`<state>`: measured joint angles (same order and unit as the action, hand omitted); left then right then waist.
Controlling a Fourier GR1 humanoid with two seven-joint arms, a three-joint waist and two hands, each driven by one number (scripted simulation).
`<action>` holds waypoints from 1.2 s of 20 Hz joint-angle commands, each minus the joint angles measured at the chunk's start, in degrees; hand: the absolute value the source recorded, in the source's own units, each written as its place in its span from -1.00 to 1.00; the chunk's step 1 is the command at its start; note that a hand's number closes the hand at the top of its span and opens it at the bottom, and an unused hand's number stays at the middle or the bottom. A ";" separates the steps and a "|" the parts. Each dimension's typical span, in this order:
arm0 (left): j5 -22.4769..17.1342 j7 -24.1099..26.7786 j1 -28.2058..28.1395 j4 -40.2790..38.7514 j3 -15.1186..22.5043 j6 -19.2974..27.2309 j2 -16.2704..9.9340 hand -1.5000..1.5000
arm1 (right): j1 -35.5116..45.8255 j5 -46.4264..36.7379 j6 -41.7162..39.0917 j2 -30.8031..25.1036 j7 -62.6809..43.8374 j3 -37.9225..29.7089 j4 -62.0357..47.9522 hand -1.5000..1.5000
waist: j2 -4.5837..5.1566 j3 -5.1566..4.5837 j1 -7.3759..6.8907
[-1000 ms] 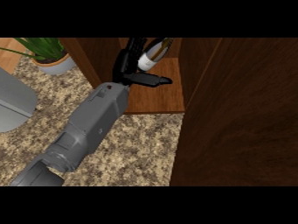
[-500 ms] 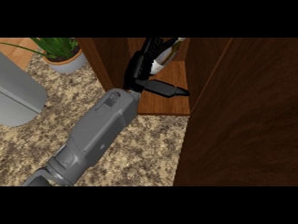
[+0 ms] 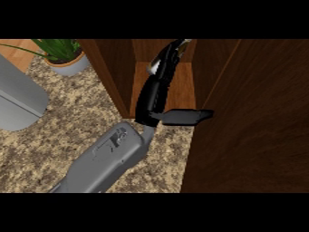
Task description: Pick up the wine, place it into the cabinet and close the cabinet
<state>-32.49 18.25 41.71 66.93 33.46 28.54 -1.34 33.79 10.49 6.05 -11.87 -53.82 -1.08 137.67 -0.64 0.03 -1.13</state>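
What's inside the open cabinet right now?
Inside the cabinet, the left hand reaches over the wooden shelf, having let go of the wine. The hand covers most of the bottle; the cabinet's back is partly visible.

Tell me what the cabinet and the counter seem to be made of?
The cabinet looks like dark wood with a low sheen: brown streaks like grain run along its panels. The counter looks like polished granite or a similar stone, judging by its beige and brown speckles, though it could be a printed laminate.

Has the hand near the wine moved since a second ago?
Yes. The hand has drawn back from the wine, toward the cabinet's front edge.
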 commanded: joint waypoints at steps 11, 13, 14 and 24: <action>5.58 -1.83 -26.45 33.97 15.15 14.96 -2.30 1.00 | -0.68 2.94 -0.57 -1.77 -2.07 -1.98 2.87 -1.00 | 0.29 -0.02 0.60; 4.95 -2.88 -30.49 40.42 15.60 13.82 -6.55 1.00 | 1.67 -2.92 2.84 -0.13 -3.40 2.46 3.56 -1.00 | 0.20 -0.08 0.40; 6.16 -4.23 -28.87 37.75 15.90 13.18 -4.64 1.00 | -1.26 -2.21 0.91 0.04 -0.98 2.95 3.32 -1.00 | 0.45 -0.04 0.91; 0.93 1.58 -42.47 50.05 12.90 -1.78 -21.51 1.00 | 3.29 6.76 -4.46 -1.88 -2.81 4.74 0.91 1.00 | 0.54 -0.13 0.27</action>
<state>-28.26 18.63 3.02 113.00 49.13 32.76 -16.36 34.72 10.58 5.29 -12.25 -54.74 2.65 137.78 -0.15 0.07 -0.49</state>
